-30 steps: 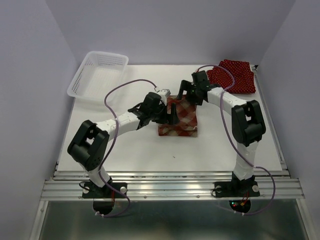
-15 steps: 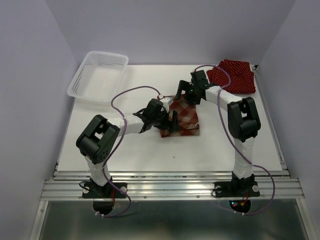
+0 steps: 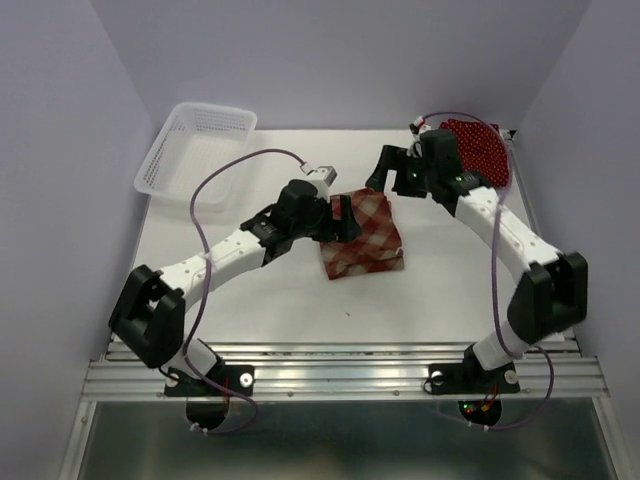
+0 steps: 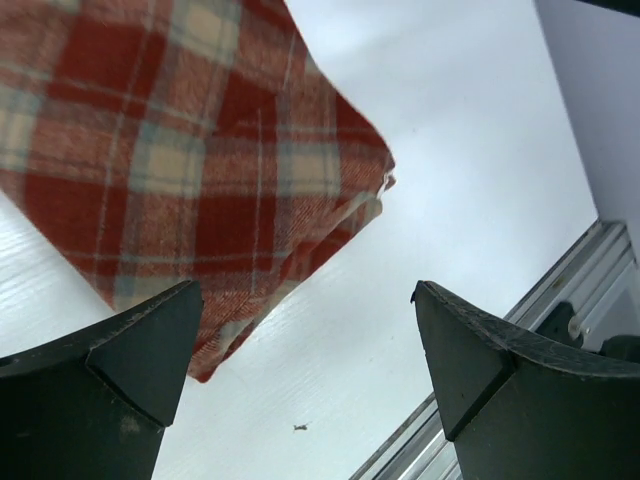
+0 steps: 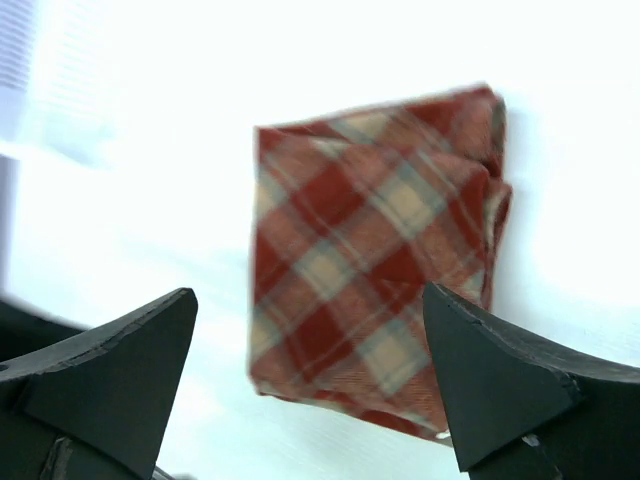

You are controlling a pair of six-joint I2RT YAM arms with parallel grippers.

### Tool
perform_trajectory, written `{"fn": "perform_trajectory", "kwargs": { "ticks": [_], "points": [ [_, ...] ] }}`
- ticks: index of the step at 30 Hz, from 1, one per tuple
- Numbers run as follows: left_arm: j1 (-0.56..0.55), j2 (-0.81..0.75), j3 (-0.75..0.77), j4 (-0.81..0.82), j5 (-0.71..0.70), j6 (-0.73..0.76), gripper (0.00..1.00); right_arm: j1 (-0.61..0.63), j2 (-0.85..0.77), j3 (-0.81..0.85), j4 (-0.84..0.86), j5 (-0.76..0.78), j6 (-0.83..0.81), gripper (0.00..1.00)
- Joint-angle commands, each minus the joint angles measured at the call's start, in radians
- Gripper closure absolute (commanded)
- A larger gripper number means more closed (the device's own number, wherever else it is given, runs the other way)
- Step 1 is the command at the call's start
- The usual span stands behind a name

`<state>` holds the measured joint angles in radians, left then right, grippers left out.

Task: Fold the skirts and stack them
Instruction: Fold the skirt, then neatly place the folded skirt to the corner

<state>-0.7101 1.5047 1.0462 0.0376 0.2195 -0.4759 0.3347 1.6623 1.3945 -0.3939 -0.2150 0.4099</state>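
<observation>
Top external view puts the white plastic mesh basket (image 3: 196,150) well off to the left of my left gripper (image 4: 305,350), clear of any trouble. That gripper stands fully spread and empty, raised over the left edge of the folded red-and-cream plaid cloth skirt (image 3: 365,240), which lies on the white table (image 3: 260,300) between my two sets of jaws. One finger overlaps its layered corner; it does not touch. If I sweep sideways lower down there, I judge the fold could drag open. My right gripper (image 5: 308,300) hovers over the skirt's far side, jaws equally wide, holding nothing. Behind and right of it lie the dark red polka-dot cloth skirts (image 3: 482,150), close to my forearm, so a careless swing or the cable might rumple them.
</observation>
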Motion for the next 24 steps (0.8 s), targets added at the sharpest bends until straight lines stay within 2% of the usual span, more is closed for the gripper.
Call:
{"fn": "perform_trajectory", "kwargs": {
  "ticks": [1,2,3,6,9,10,14,24],
  "points": [
    [0.000,-0.107,-0.014,-0.106,-0.135,-0.071,0.01,-0.006,-0.264,-0.199,0.007,0.026,0.076,0.00],
    [0.004,-0.125,-0.023,-0.146,-0.194,-0.085,0.01,-0.006,-0.304,-0.245,0.001,0.031,0.098,0.00],
    [0.011,-0.156,-0.043,-0.166,-0.209,-0.093,0.01,0.028,-0.379,-0.344,0.001,0.051,0.139,0.00],
    [0.058,-0.231,-0.093,-0.215,-0.222,-0.093,0.01,0.087,-0.461,-0.454,-0.014,0.074,0.203,0.00],
    [0.090,-0.329,-0.158,-0.240,-0.302,-0.133,0.01,0.222,-0.496,-0.535,-0.036,0.132,0.266,0.00],
    [0.098,-0.348,-0.169,-0.246,-0.302,-0.145,0.01,0.289,-0.486,-0.546,-0.036,0.152,0.282,0.00],
    [0.132,-0.440,-0.224,-0.251,-0.304,-0.165,0.01,0.343,-0.422,-0.601,0.036,0.164,0.357,0.00],
    [0.144,-0.433,-0.247,-0.245,-0.309,-0.164,0.01,0.343,-0.198,-0.562,0.107,0.324,0.392,0.00]
  ]
}}
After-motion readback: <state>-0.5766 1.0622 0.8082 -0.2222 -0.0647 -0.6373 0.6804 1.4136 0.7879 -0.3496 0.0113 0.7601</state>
